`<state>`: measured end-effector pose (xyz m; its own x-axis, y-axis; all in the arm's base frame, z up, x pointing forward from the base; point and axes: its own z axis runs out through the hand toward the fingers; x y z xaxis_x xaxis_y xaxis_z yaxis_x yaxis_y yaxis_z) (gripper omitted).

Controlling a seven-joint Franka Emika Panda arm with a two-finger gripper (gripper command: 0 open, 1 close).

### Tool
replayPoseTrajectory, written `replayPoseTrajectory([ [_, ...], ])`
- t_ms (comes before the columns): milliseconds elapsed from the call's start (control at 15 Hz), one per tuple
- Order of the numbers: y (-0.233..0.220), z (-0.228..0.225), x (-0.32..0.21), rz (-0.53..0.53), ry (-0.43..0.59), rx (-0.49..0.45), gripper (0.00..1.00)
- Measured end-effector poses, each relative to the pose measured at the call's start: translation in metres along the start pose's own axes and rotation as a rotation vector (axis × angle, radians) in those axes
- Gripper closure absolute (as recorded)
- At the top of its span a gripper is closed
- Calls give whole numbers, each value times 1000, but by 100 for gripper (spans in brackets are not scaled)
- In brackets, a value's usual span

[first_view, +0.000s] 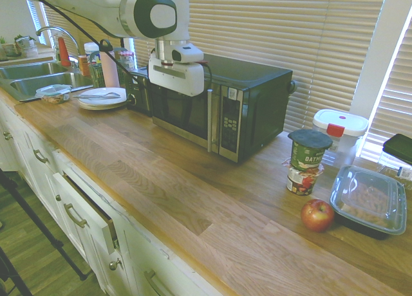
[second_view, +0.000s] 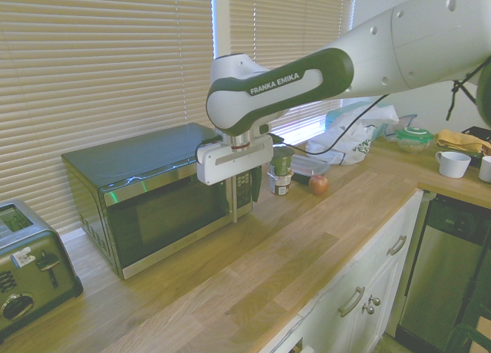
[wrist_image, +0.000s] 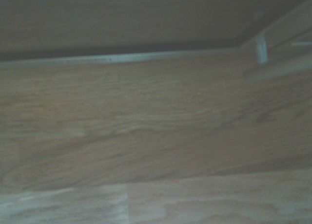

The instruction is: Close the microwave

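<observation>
The microwave [first_view: 222,106] stands at the back of the wooden counter [first_view: 193,199], with its dark glass door lying flush against the steel front and the silver handle [first_view: 210,121] upright beside the button panel. My gripper [first_view: 175,98] hangs just in front of the door's upper part, a little left of the handle. From the other side, the gripper [second_view: 247,186] sits before the microwave [second_view: 153,196] near its handle end. The blurred wrist view shows counter boards [wrist_image: 156,136] and the microwave's lower silver edge [wrist_image: 122,57].
Right of the microwave stand stacked oat cups [first_view: 306,161], an apple [first_view: 317,214], a lidded black tray [first_view: 369,201] and a white tub [first_view: 339,130]. A plate [first_view: 102,96] and sink [first_view: 32,77] lie left. A toaster [second_view: 31,272] and mug [second_view: 453,163] show opposite. One drawer [first_view: 90,212] is ajar.
</observation>
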<state>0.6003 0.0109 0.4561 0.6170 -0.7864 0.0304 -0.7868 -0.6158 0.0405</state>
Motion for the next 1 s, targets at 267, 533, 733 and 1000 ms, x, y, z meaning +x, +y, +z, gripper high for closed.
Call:
replayPoseTrajectory([
  [267, 44, 21, -16, -12, -10, -4, 0],
  [533, 78, 51, -11, -19, -47, -10, 0],
  [733, 103, 74, -13, -36, -71, -14, 0],
  [1000, 128, 77, -29, -70, -70, -6, 0],
])
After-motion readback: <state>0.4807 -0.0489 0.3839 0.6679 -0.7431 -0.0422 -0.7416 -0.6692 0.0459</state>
